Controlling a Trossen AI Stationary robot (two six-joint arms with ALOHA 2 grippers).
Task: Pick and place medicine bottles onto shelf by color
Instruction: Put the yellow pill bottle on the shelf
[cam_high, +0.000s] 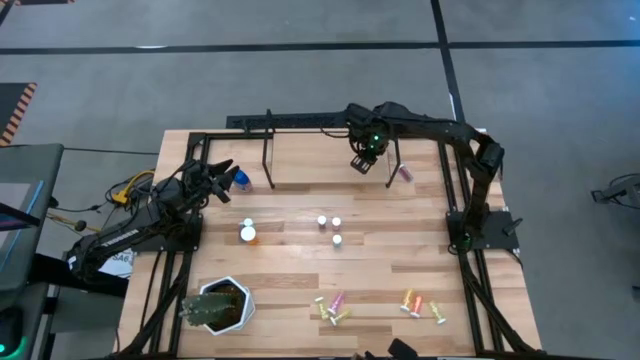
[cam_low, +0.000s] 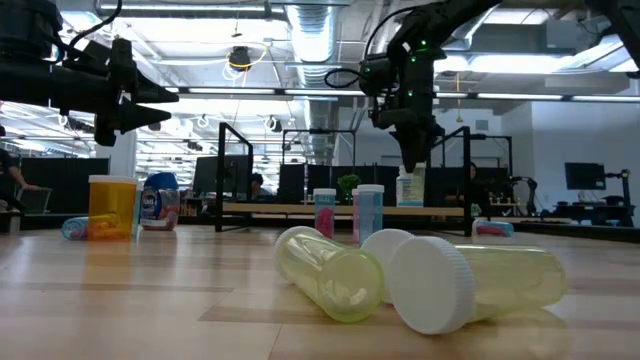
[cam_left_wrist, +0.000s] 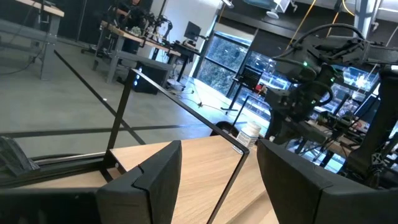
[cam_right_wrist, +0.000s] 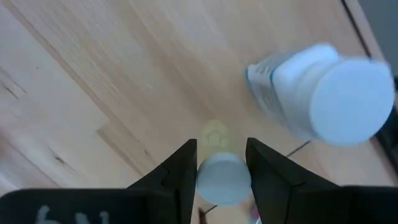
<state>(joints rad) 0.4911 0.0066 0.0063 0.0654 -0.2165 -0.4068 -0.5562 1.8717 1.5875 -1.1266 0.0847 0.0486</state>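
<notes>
Over back edge of light-wood table (cam_high: 400, 262), right gripper (cam_high: 361, 163) is seen hanging above narrow light-wood shelf w/ black rod uprights (cam_high: 300, 170). Its fingers (cam_right_wrist: 183, 171) are clamped on small white-capped bottle (cam_right_wrist: 222, 179); body colour of that bottle cannot be told, mostly hidden btwn fingers. Wider white bottle w/ white cap (cam_right_wrist: 323, 93) is seen just beside it in right wrist view, standing on wood.

Left gripper (cam_high: 222, 172) is held at shelf's left end, raised off table, fingers (cam_left_wrist: 149, 180) apart, nothing btwn them. Wide bottle w/ blue lid (cam_high: 241, 181) is placed just beside it.

Mid-table: orange bottle w/ white cap (cam_high: 248, 234) upright, plus three small white-capped vials (cam_high: 329, 228) near each other. Pink bottle (cam_high: 404, 173) is lying near shelf's right end. Front of table: cluster of small yellow and pink vials (cam_high: 333, 308) lying down, and orange/yellow vials (cam_high: 420, 304) lying farther right, apart from first cluster. In low view two yellow vials (cam_low: 330, 272) are lying closest to camera.

Green spiky plant in white pot (cam_high: 218, 305) is set at front-left corner.
</notes>
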